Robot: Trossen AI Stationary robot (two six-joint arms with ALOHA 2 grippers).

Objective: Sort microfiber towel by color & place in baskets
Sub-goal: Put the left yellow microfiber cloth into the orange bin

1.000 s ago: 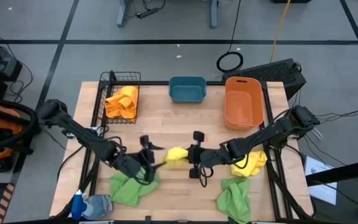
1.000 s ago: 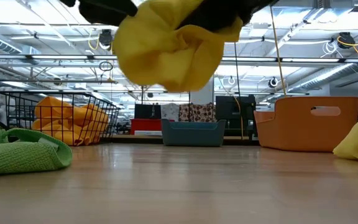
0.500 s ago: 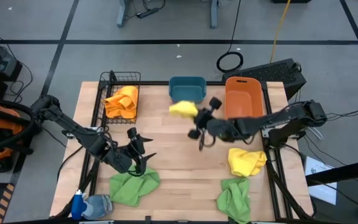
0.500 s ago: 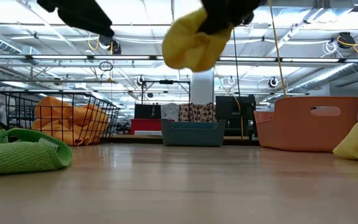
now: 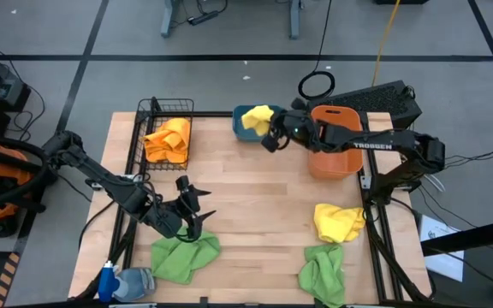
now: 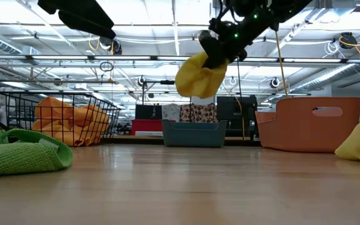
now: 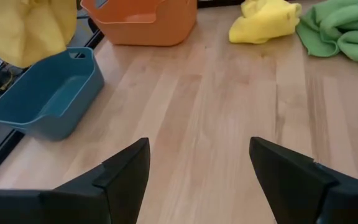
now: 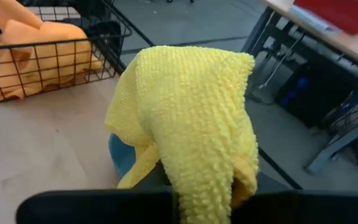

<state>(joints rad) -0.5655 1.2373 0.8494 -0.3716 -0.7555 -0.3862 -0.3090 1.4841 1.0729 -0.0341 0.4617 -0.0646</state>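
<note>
Clamped shut on a yellow towel [image 5: 256,116], hung the right gripper [image 5: 274,133] over the teal tub [image 5: 248,133], cloth dangling straight down above its open top, orange bin [image 5: 335,158] just beside, wire-mesh basket [image 5: 154,109] of orange cloth farther off. Judged a plain release next. Waited open and empty by a green towel [image 5: 182,259], well apart: left gripper [image 5: 197,214].

Wooden table [image 5: 246,197] seen from above — pale planks in a dark frame, with a blue spray bottle [image 5: 116,281] lying at its lower left corner. On the grey floor beyond the far edge lie a coiled black cable [image 5: 317,85] and a yellow cord [image 5: 386,34].
</note>
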